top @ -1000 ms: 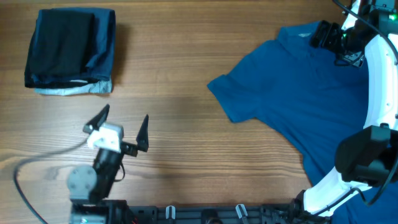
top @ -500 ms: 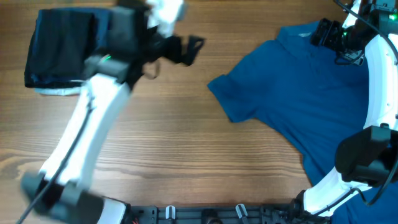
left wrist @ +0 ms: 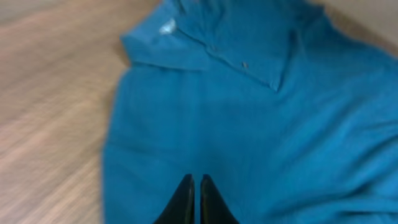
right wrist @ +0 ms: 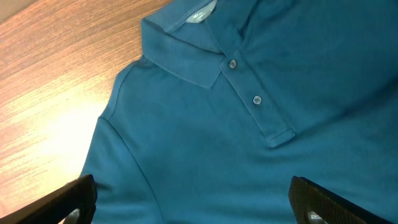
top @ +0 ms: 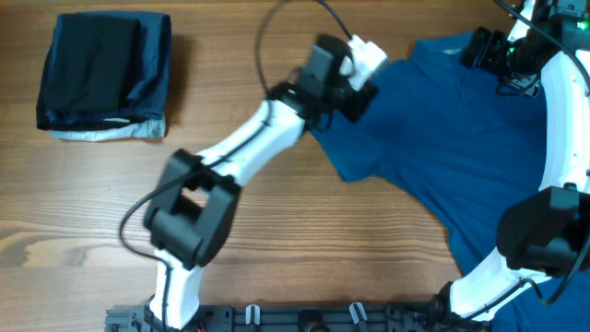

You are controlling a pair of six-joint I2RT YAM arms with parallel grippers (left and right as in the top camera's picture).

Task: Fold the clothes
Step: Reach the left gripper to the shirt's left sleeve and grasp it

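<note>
Polo shirt [top: 461, 157] lay spread and unfolded on the right of the bench [top: 277, 240]. Folding looked not yet started, at the reach-to-grip stage. Next move likely needed the left end effector [left wrist: 193, 182] to open and pinch the fabric. It was pressed together over the shirt, holding nothing. Right end effector [right wrist: 193, 190] was spread wide near the collar [right wrist: 180, 59], empty.

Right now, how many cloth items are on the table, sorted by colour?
Medium-blue polo shirt: 1
Dark navy folded pile: 1 (how many pieces it holds cannot be told)
Total: 2
</note>
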